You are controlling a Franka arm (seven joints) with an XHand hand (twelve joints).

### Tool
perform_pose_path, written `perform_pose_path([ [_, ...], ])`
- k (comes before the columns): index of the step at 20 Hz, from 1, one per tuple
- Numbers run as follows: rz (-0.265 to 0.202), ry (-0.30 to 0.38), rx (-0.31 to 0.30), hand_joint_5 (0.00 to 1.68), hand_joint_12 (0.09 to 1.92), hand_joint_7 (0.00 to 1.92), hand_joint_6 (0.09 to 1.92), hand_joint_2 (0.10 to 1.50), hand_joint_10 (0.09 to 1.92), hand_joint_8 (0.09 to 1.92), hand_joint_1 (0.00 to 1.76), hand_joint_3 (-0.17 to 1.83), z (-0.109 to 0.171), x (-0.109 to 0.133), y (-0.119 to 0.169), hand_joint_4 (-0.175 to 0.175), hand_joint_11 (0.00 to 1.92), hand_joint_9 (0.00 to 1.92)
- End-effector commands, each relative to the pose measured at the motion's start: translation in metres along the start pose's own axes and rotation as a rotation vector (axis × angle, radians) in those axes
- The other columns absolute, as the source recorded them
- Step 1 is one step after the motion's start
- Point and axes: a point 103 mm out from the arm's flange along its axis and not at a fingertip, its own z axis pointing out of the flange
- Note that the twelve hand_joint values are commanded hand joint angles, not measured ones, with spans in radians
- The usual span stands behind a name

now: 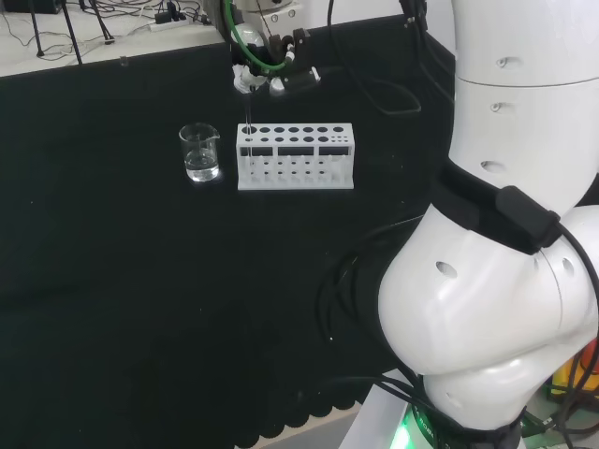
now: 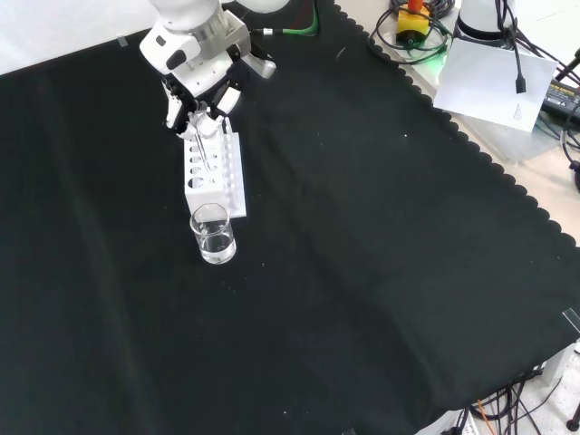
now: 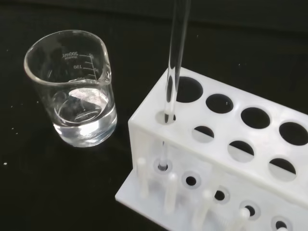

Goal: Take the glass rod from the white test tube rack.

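From my wrist view I see the glass rod (image 3: 174, 62) standing upright in a small corner hole of the white test tube rack (image 3: 226, 159), its tip down in the lower plate. Beside that end of the rack a beaker (image 3: 77, 91) holds a little clear liquid. My front view adds the hand (image 2: 201, 107) above the rack, fingers curled at the rod's top, though I cannot tell whether they pinch it.
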Motion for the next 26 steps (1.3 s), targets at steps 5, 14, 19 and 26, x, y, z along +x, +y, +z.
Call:
perform_pose_path([
  [5, -0.024, -0.062, -0.261, 0.98, 0.91, 1.09, 0.83, 0.87, 1.07, 1.21, 1.29, 0.46, -0.034, 0.013, -0.019, -0.175, 1.57, 1.52],
  [14, -0.015, -0.065, -0.297, 1.09, 0.87, 1.13, 0.56, 0.95, 0.92, 1.10, 1.30, 0.23, -0.075, 0.024, -0.044, -0.175, 1.57, 1.55],
  [19, -0.003, -0.076, -0.301, 1.10, 0.86, 1.13, 0.53, 1.00, 0.90, 1.09, 1.30, 0.14, -0.100, 0.025, -0.058, -0.175, 1.57, 1.56],
  [26, -0.011, -0.075, -0.318, 1.10, 0.86, 1.12, 0.52, 1.02, 0.89, 1.10, 1.30, 0.10, -0.119, 0.023, -0.075, -0.175, 1.58, 1.58],
])
